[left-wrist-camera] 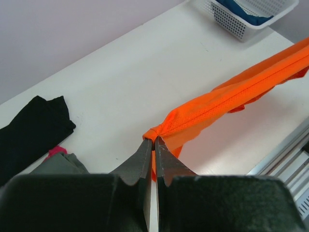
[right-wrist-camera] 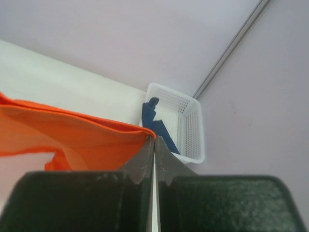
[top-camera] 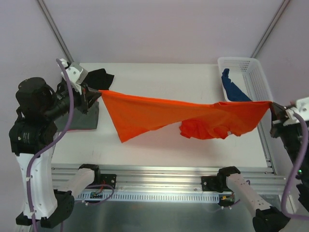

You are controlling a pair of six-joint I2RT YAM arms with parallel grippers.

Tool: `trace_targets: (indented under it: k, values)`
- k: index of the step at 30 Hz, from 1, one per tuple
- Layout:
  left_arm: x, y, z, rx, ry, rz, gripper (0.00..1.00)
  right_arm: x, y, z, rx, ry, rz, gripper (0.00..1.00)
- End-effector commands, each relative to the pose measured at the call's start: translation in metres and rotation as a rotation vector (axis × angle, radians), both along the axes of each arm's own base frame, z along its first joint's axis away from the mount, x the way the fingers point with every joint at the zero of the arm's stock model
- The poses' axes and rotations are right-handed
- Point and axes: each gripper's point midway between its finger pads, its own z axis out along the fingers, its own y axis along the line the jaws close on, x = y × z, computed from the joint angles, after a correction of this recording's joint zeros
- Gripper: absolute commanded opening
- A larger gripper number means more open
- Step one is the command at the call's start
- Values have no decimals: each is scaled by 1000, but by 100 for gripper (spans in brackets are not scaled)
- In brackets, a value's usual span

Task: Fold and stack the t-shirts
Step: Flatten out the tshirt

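**Orange t-shirt hanging stretched between both arms**

The orange t-shirt (top-camera: 159, 113) is hanging in the air above the white table (top-camera: 169, 79), pulled out sideways between the two arms. The left gripper (left-wrist-camera: 154, 140) is pinching one bunched corner of it, its fingers pressed narrowly together with only cloth between them. It is doing this over the far left part of the table. The right gripper (right-wrist-camera: 154, 142) is clamping the opposite corner in the same way, fingers nearly meeting on the fabric, out at the table's right edge.

The upper edge of the shirt is running taut from one grip to the other. Below it the cloth is sagging. One pointed flap is drooping toward the near left, and a crumpled part is dangling low near the right middle. Whether that low part is touching the table cannot be told.

A black t-shirt (top-camera: 102, 77) is lying at the far left corner, just behind the left gripper. A grey t-shirt (top-camera: 90, 120) is resting beside it, under the left arm. A blue t-shirt (top-camera: 232, 89) is sitting inside the white mesh basket (top-camera: 258, 77) at the far right corner, one end poking up over the rim.
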Motion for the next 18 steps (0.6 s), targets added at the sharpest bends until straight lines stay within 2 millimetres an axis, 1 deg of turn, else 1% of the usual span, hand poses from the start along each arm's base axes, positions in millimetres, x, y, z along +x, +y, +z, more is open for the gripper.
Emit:
trace_targets:
  k: [1, 3, 4, 5, 6, 7, 8, 9, 10, 11, 12, 13, 14, 15, 16, 17, 18]
  values:
    - [-17, 2, 8, 9, -51, -7, 0, -26, 5, 9, 68, -35, 32, 1]
    - [-24, 3, 24, 7, -102, -7, 0, -40, 2, 24, 86, -90, 16, 1]
    - [-23, 4, 29, 7, -112, -2, 0, -42, 2, 29, 91, -105, 12, 1]
    - [-27, 5, 45, 8, -159, 5, 0, -45, 0, 33, 92, -118, 5, 1]
    - [-26, 7, 51, 10, -172, 13, 0, -52, -2, 43, 92, -152, -2, 1]
    - [-20, 7, 55, 15, -177, 16, 0, -53, -3, 45, 86, -156, -4, 1]
    - [-21, 9, 67, 16, -211, 24, 0, -50, -3, 49, 84, -161, -10, 1]
    - [-16, 10, 72, 20, -228, 30, 0, -49, -5, 54, 82, -172, -18, 1]
    - [-3, 11, 72, 31, -219, 37, 0, -44, -5, 59, 70, -189, -19, 0]
    - [2, 12, 75, 38, -226, 39, 0, -38, -4, 61, 63, -190, -18, 0]
    - [11, 12, 74, 44, -219, 41, 0, -26, -1, 61, 54, -176, -14, 1]
    - [32, 14, 66, 56, -186, 55, 0, -12, 1, 58, 44, -166, -7, 0]
    - [41, 14, 62, 63, -171, 51, 0, -2, 4, 56, 28, -156, 4, 1]
    - [52, 13, 54, 68, -142, 45, 0, 14, 11, 51, 18, -128, 30, 1]
    - [73, 11, 41, 80, -96, 28, 0, 30, 17, 44, 9, -107, 49, 1]
    - [85, 11, 31, 85, -67, 27, 0, 44, 19, 37, 3, -83, 54, 1]
    - [96, 11, 22, 88, -34, 25, 0, 64, 22, 36, -4, -78, 56, 1]
